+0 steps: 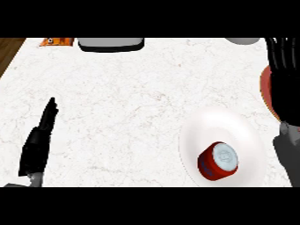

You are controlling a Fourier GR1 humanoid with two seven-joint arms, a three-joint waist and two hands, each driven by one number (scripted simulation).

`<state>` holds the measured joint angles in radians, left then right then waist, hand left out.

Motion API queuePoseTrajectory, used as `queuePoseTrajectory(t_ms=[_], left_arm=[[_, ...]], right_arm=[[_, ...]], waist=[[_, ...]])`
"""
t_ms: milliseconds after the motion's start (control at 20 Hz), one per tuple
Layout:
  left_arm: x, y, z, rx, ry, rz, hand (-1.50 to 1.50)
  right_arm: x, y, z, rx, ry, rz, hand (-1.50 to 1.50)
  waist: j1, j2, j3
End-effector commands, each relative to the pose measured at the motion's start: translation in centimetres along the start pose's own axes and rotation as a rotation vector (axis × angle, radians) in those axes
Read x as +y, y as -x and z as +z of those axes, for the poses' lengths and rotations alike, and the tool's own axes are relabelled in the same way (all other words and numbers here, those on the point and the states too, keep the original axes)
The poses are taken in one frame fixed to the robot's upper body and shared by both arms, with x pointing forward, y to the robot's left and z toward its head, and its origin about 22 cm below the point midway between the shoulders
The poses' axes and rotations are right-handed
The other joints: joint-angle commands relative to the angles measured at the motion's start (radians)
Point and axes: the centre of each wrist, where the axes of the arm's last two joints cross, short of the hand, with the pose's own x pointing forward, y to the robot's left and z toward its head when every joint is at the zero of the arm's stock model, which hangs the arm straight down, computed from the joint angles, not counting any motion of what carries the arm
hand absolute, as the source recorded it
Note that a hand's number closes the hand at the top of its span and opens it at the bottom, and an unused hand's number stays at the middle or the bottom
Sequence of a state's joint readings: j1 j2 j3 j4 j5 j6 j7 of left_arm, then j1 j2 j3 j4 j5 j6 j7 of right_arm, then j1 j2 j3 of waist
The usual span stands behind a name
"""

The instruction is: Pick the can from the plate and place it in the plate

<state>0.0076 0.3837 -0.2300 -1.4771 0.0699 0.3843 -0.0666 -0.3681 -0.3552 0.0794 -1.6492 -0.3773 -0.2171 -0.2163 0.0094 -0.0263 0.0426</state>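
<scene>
1. Right robot hand (294, 74) hangs with fingers straight, holding nothing, over a red plate (265, 83).
2. Can (217, 161) stands upright on the white plate (207, 125), nearer me and leftward (right arm closest).

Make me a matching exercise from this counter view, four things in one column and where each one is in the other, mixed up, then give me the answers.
Things:
1. red can
2. white plate
3. left robot hand
4. right robot hand

Places:
A. lower left of the counter, fingers straight
B. standing on the white plate
C. right edge of the view, over a red plate
D. lower right of the counter, under the can

Pairs: 1-B, 2-D, 3-A, 4-C
</scene>
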Motion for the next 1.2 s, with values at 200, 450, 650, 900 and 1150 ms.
queuePoseTrajectory(t_ms=[200, 450, 650, 900, 1150], left_arm=[[5.3, -0.3, 0.0, -0.057, -0.01, -0.165, 0.0], [6.3, 2.2, 2.0, 0.026, 0.02, -0.154, 0.0], [7.2, 1.4, 1.4, 0.012, 0.013, -0.14, 0.0], [5.8, 2.1, 1.3, -0.004, 0.026, -0.144, 0.0], [6.1, 1.6, 0.9, -0.023, 0.04, -0.132, 0.0]], right_arm=[[1.4, 0.8, 2.8, 0.306, 0.212, -0.507, -1.5], [0.3, 0.3, 7.8, 0.301, 0.534, -0.041, -1.5], [3.3, -3.2, 12.1, 0.217, 0.682, -0.098, -1.5], [4.3, -9.1, 15.7, 0.264, 0.548, -0.099, -1.5], [1.1, -10.0, 16.3, 0.47, 0.281, 0.12, -1.5]], waist=[[-0.017, 0.016, -0.04], [-0.047, 0.01, -0.047], [-0.049, 0.012, -0.044], [-0.029, 0.021, -0.044], [-0.027, 0.024, -0.045]])
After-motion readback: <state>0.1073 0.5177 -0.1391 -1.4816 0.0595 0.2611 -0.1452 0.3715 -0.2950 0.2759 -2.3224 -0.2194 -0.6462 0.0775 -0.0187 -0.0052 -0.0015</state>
